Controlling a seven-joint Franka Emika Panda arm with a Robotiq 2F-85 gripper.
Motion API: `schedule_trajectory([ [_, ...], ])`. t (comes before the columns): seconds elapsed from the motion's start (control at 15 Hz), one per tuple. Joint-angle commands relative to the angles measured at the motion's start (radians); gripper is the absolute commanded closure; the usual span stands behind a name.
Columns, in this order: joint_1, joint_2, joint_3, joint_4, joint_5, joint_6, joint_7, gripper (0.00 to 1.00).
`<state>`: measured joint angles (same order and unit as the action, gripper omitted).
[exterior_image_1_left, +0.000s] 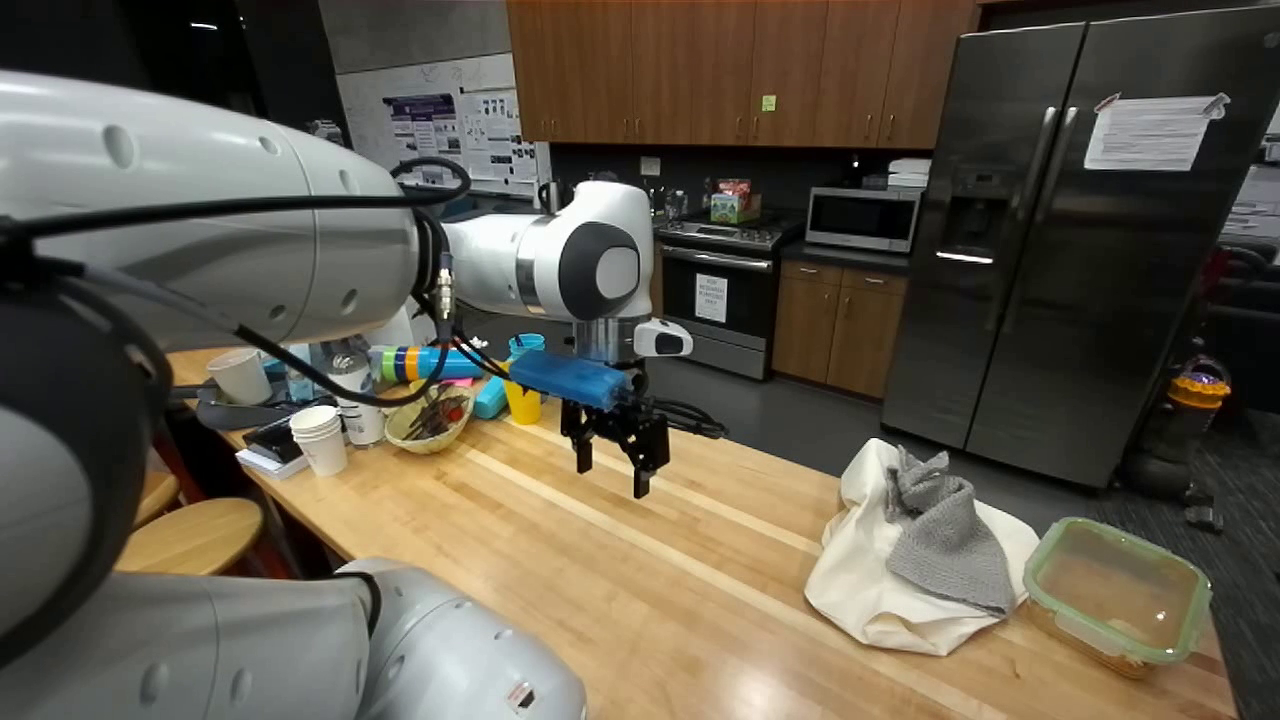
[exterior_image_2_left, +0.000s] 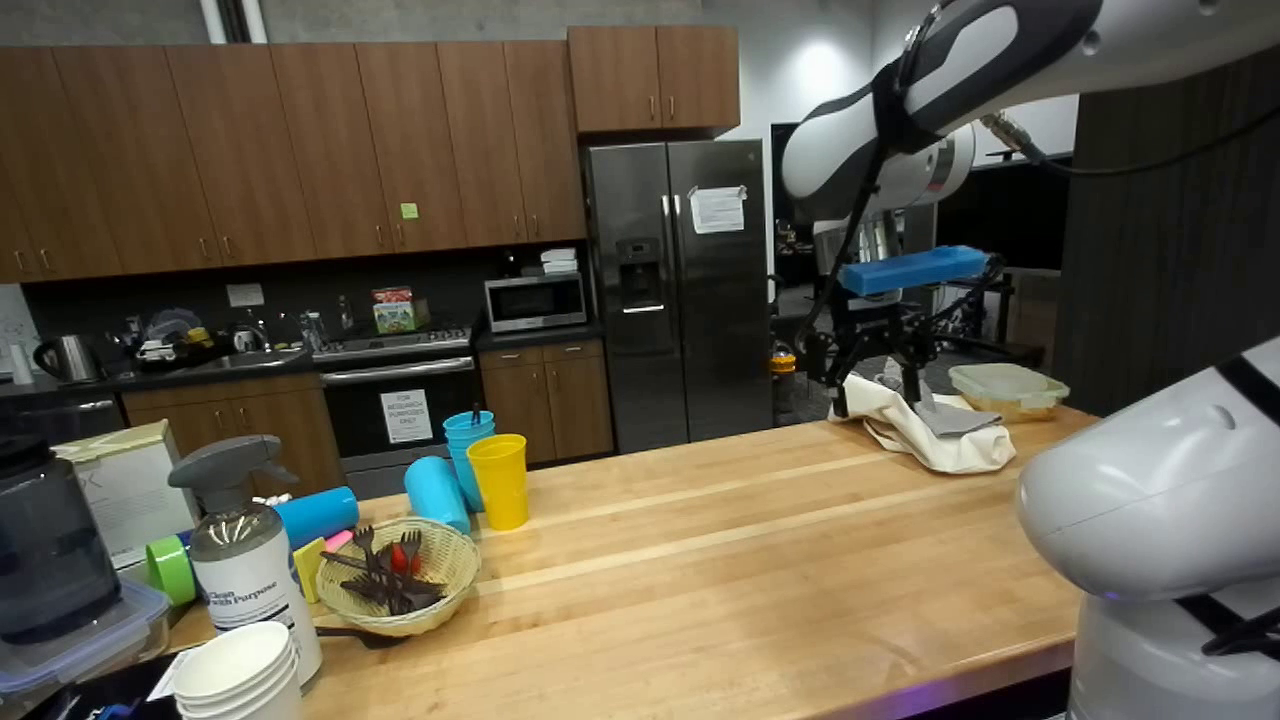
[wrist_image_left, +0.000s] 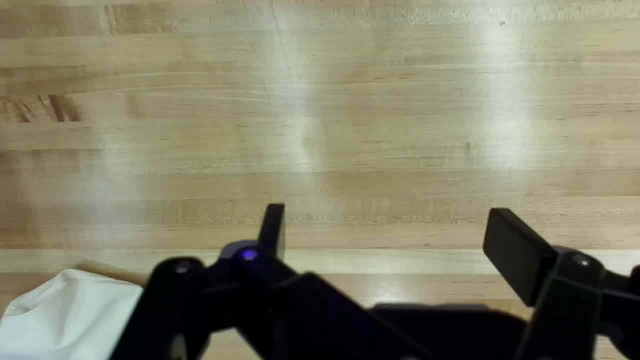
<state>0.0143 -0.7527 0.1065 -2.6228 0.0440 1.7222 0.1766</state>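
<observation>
The gripper (exterior_image_1_left: 612, 478) hangs over the table (exterior_image_1_left: 600, 590), jaws spread, nothing between them. The towel (exterior_image_1_left: 950, 550) lies on the white cloth (exterior_image_1_left: 858, 590), beside the box (exterior_image_1_left: 1118, 592). Nothing is grasped; whether all handling remains or some is done, I cannot tell.

In an exterior view, the gripper (exterior_image_1_left: 612, 477) hangs above the wooden table (exterior_image_1_left: 640, 570), its jaws apart. On the right, a grey cloth (exterior_image_1_left: 950, 550) lies draped over a cream cloth (exterior_image_1_left: 855, 590), just beside a green-rimmed container (exterior_image_1_left: 1105, 632). On the left stand a stack of paper cups (exterior_image_1_left: 319, 442), a basket (exterior_image_1_left: 425, 445) holding dark cutlery (exterior_image_1_left: 440, 412), and a yellow cup (exterior_image_1_left: 523, 404). On the far side are an oven (exterior_image_1_left: 750, 312), a microwave (exterior_image_1_left: 862, 219) and a dark fridge (exterior_image_1_left: 1090, 260).
</observation>
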Motion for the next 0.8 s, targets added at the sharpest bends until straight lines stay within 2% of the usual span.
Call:
schedule_trajectory([
  [0.0, 0.003, 0.001, -0.003, 0.001, -0.002, -0.002, 0.001, 0.00],
  [0.4, -0.018, 0.064, -0.046, 0.082, 0.012, -0.026, -0.012, 0.00],
  [0.73, -0.069, 0.160, -0.115, 0.122, 0.029, 0.049, 0.001, 0.00],
])
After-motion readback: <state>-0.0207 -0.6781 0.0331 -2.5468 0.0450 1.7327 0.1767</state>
